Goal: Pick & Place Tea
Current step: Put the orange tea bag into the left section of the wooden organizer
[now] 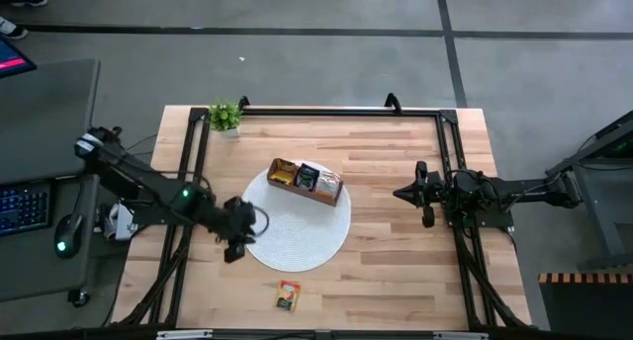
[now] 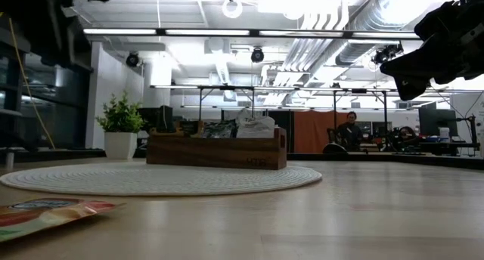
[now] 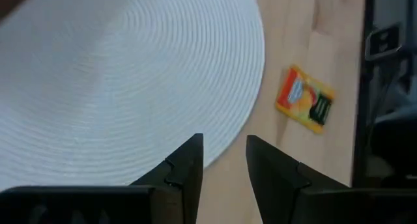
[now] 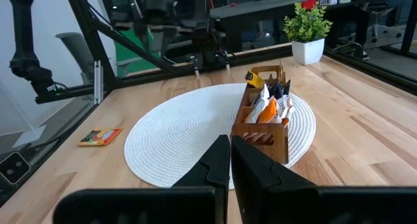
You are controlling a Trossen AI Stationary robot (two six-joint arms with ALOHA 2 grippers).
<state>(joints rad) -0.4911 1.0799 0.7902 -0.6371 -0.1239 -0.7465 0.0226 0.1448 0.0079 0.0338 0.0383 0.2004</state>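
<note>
I see one orange-yellow tea sachet (image 1: pixel 288 296) lying flat on the bare tabletop (image 1: pixel 396 261), near the front edge and just beyond the near rim of the round white woven mat (image 1: pixel 307 236). In the left wrist view the same sachet (image 3: pixel 304 99) sits close beside the mat's edge (image 3: pixel 130 87) without touching it.

The rest of the tea sachets (image 1: pixel 309 177) stand packed in the wooden box (image 1: pixel 306 182), which rests on the far part of the mat. From the right wrist view I can make out orange, white and dark packets (image 4: pixel 268 105) sticking up out of the box (image 4: pixel 264 129).

My left claw (image 1: pixel 235 243) hovers at the mat's left rim, left of and a little farther back than the loose sachet. Its fingers (image 3: pixel 189 168) stand apart by a narrow gap and have hold of nothing.

My right claw (image 1: pixel 401 194) waits over the right part of the tabletop, well apart from the mat, pointing toward the box. Its fingers (image 4: pixel 218 162) are pressed almost together, with nothing between them.

A small potted plant (image 1: pixel 225 116) stands at the far left corner of the tabletop. In the low view a person (image 2: pixel 349 130) shows far off in the room behind.
</note>
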